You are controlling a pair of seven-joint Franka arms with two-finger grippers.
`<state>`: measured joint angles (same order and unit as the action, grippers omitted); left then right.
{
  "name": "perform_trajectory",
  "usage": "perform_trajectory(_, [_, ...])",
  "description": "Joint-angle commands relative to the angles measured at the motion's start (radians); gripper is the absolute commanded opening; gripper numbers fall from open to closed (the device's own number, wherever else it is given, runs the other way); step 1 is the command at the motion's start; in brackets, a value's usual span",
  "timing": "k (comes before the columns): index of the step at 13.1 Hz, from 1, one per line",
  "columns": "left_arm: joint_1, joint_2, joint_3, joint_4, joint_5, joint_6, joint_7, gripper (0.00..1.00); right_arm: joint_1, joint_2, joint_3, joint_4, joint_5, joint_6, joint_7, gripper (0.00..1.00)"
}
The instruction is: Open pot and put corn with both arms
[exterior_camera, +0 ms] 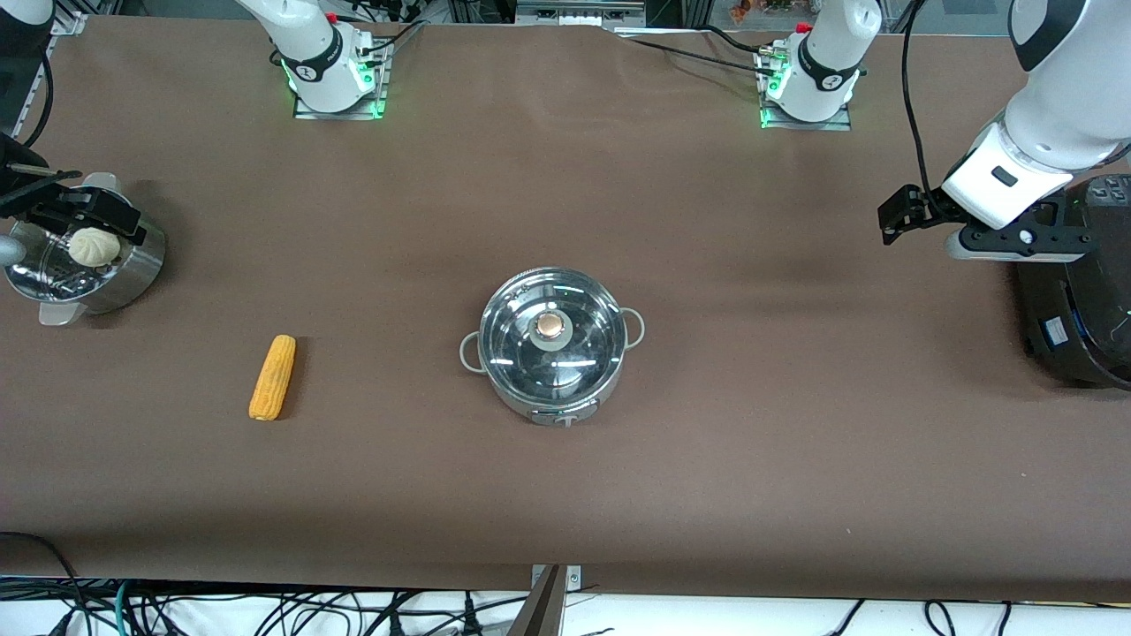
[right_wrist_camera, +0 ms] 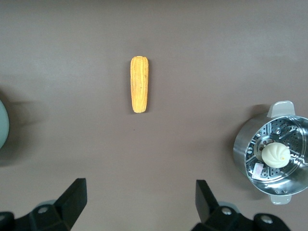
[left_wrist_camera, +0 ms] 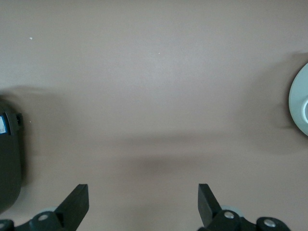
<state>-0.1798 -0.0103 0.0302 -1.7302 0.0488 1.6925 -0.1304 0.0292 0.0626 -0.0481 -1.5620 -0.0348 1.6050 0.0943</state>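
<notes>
Two arms wait, you'll note. Left gripper (left_wrist_camera: 139, 207) hangs spread and empty over bare table beside the rice cooker (exterior_camera: 1082, 291); right gripper (right_wrist_camera: 139, 207) (also spread, empty) hangs over bare table beside the steamer (exterior_camera: 84, 265). Pot (exterior_camera: 552, 344) sits mid-table, lid (exterior_camera: 551, 329) on. Corn (exterior_camera: 272, 377) lies between pot and steamer, nearer the front camera.

Brown table (exterior_camera: 565, 495) carries four items: lidded pot (exterior_camera: 552, 344) mid-table, corn (exterior_camera: 273, 377) lying flat toward the right arm's end, steamer (exterior_camera: 84, 261) with a bun at that end, black cooker (exterior_camera: 1082, 291) at the left arm's end.
</notes>
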Motion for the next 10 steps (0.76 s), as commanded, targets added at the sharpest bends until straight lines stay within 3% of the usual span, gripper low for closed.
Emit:
perform_trajectory(1, [-0.004,-0.005,-0.003,0.014,0.011,-0.020,-0.020,1.00,0.000,0.006,0.001,0.020,-0.007,-0.013,-0.010,1.00])
perform_trajectory(10, [-0.004,-0.005,-0.003,0.015,0.010,-0.025,-0.028,1.00,-0.002,0.006,0.001,0.020,-0.007,-0.011,-0.013,1.00])
